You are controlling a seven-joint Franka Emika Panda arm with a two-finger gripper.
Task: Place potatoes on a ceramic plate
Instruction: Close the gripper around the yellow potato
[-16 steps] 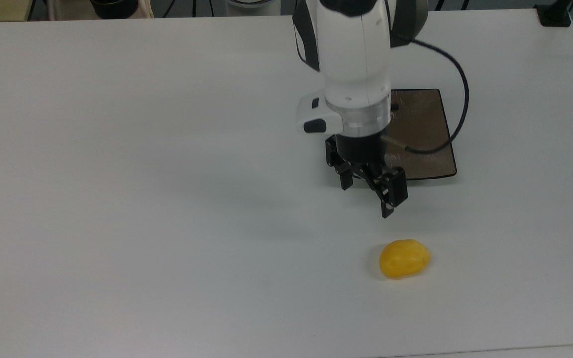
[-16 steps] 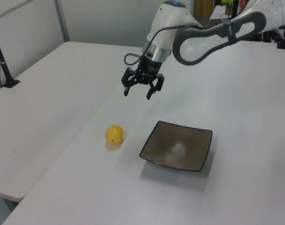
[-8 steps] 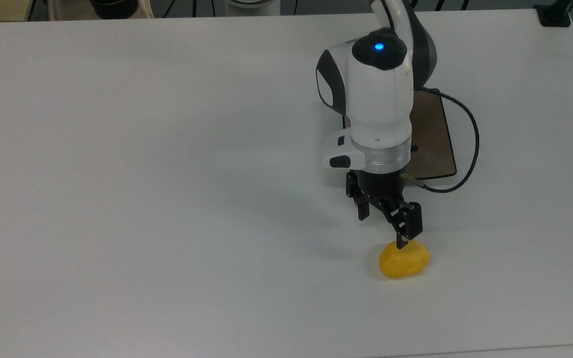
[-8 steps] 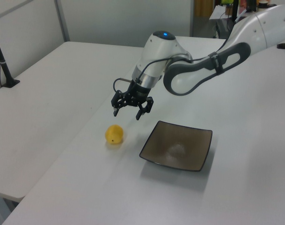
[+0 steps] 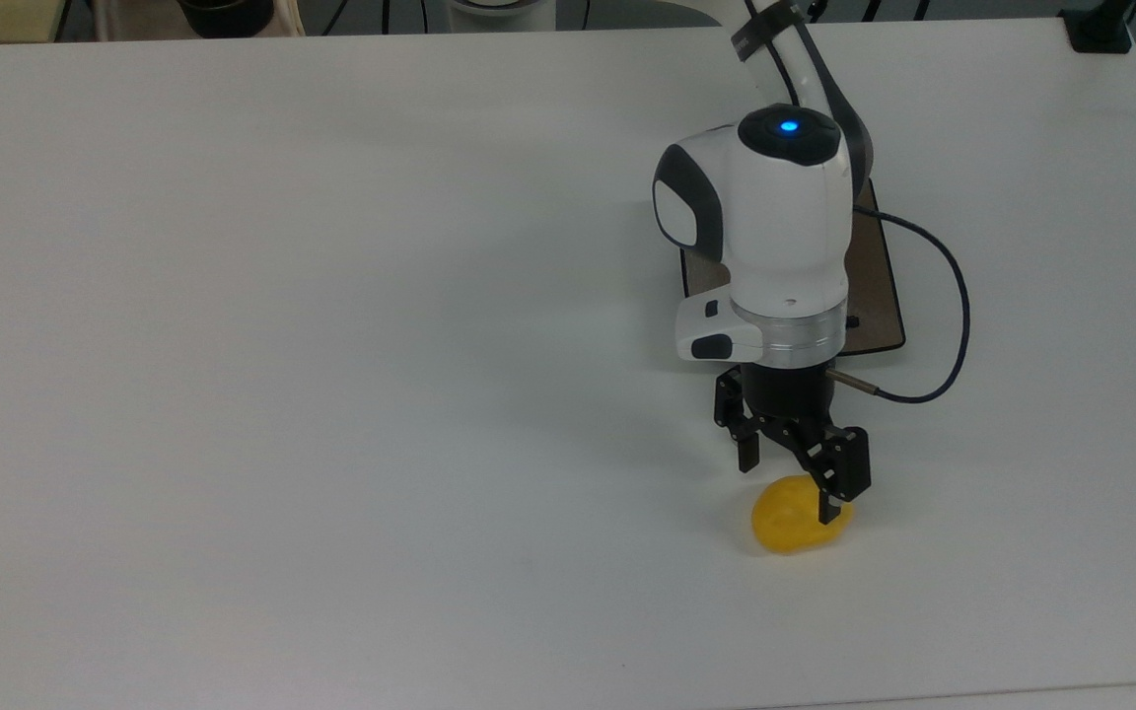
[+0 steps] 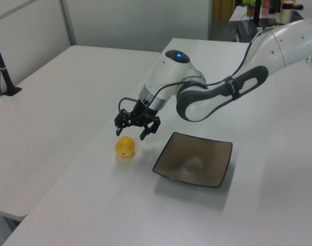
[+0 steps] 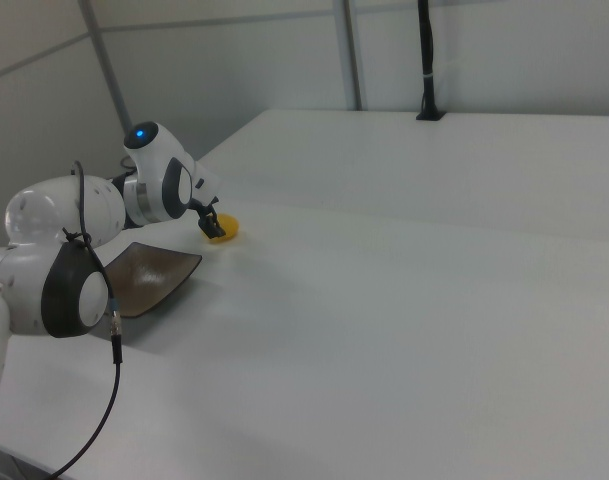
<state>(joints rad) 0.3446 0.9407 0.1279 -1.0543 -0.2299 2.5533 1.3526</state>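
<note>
While the potato lies off the plate, the spread pincer hovers

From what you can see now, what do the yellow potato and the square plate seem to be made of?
Potato: probably plastic; the even, bright yellow skin looks smooth and slightly shiny, unlike a real one.
Plate: probably glazed ceramic; brown-grey, glossy, with a pale reflection in its centre and a thin dark rim.
</note>
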